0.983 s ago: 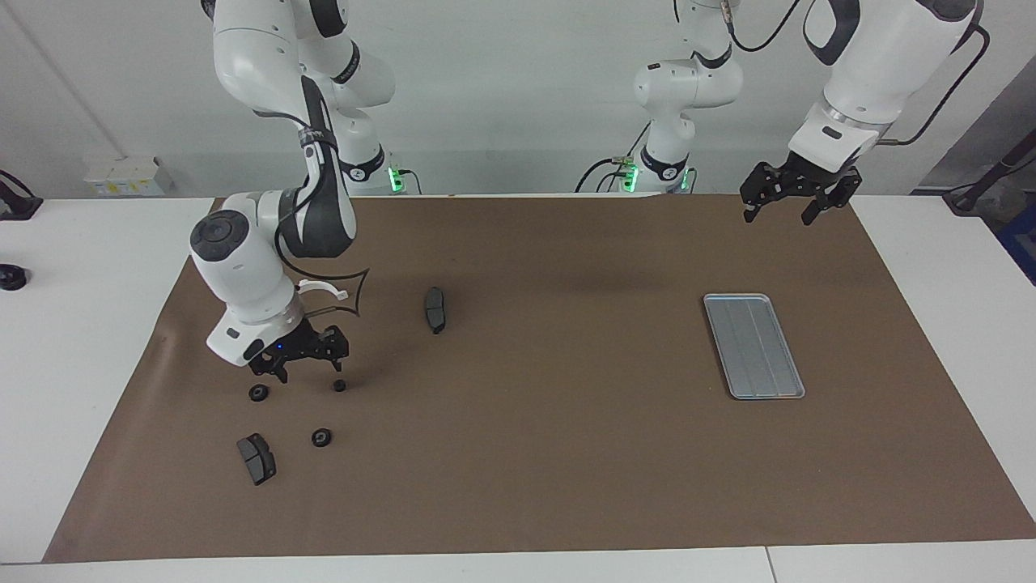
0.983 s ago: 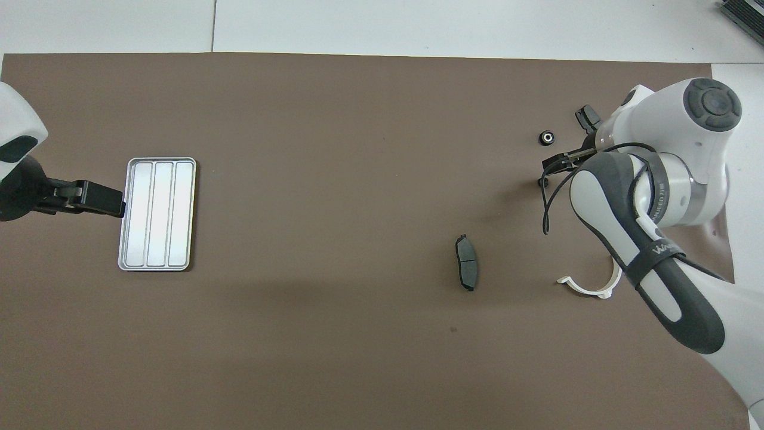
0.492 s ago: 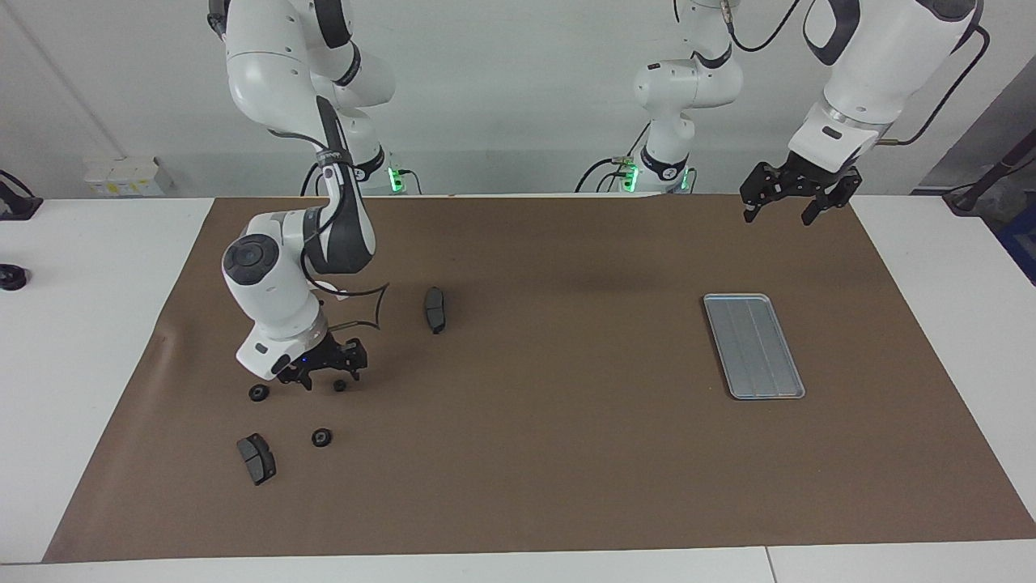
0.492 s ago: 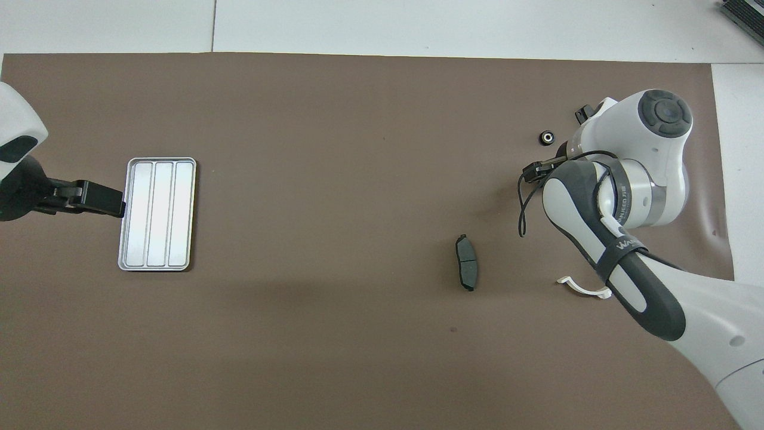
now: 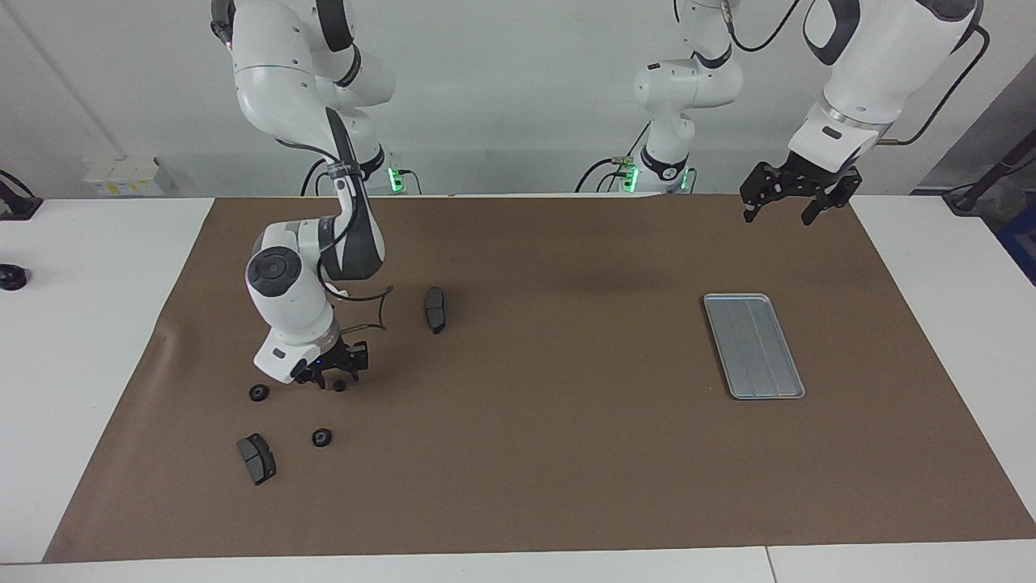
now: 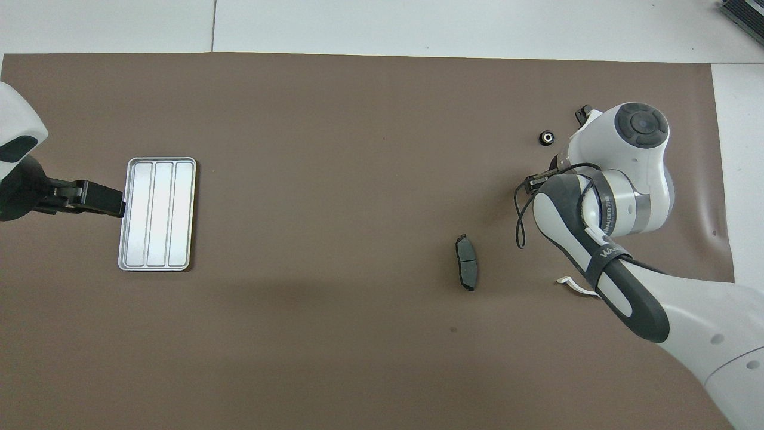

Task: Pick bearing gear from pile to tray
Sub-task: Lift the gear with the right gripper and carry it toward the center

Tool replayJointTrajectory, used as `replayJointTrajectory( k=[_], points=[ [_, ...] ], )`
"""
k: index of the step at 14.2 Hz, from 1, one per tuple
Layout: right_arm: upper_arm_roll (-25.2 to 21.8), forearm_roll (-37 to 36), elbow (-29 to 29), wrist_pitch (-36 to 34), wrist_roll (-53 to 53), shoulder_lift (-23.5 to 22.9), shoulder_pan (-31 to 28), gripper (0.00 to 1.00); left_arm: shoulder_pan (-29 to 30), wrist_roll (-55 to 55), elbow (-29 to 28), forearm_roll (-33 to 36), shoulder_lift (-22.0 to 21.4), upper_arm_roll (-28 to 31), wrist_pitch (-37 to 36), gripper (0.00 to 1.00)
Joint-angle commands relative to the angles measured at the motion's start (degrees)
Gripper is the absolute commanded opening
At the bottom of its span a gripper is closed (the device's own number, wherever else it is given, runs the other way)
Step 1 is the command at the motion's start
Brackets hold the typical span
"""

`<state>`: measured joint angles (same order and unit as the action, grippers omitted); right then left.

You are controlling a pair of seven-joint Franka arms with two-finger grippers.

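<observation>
The pile lies toward the right arm's end of the brown mat. Three small black gears show in the facing view: one (image 5: 339,385) right under my right gripper (image 5: 332,376), one (image 5: 258,393) beside it, and one (image 5: 321,437) farther from the robots, also in the overhead view (image 6: 546,137). My right gripper is low over the first gear, fingers apart, holding nothing. The silver tray (image 5: 753,346) (image 6: 157,214) lies toward the left arm's end and holds nothing. My left gripper (image 5: 791,202) waits open, raised over the mat's edge by the tray.
One dark brake pad (image 5: 435,309) (image 6: 467,263) lies nearer mid-table, another (image 5: 256,458) lies farthest from the robots in the pile. The white half-ring bracket (image 6: 576,285) is mostly hidden under the right arm. White table surrounds the mat.
My right gripper has moved sideways toward the mat's middle and come down, from between two gears to right over one gear. The left arm has not moved.
</observation>
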<state>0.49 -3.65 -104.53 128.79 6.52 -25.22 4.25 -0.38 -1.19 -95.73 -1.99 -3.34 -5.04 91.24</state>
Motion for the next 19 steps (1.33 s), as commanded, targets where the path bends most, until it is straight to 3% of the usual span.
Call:
replayJointTrajectory(
  k=[1, 7, 14, 19],
  points=[
    [0.2, -1.2, -1.6, 1.6, -0.7, 0.8, -0.2, 0.52, 0.6, -0.5, -1.4, 0.5, -1.3, -0.3, -0.3, 1.0],
    [0.2, -1.2, -1.6, 1.7, -0.8, 0.8, -0.4, 0.26, 0.6, -0.6, -1.4, 0.5, -1.3, -0.3, -0.3, 1.0],
    [0.2, -1.0, -0.6, 1.7, -0.9, 1.0, -0.4, 0.03, 0.6, -0.6, -1.4, 0.5, -1.3, -0.3, -0.2, 1.0],
    [0.4, -0.1, 4.1, 1.8, -0.9, 1.1, 1.5, 0.0, 0.6, -0.5, -1.4, 0.5, -1.3, -0.3, 0.0, 1.0]
  ],
)
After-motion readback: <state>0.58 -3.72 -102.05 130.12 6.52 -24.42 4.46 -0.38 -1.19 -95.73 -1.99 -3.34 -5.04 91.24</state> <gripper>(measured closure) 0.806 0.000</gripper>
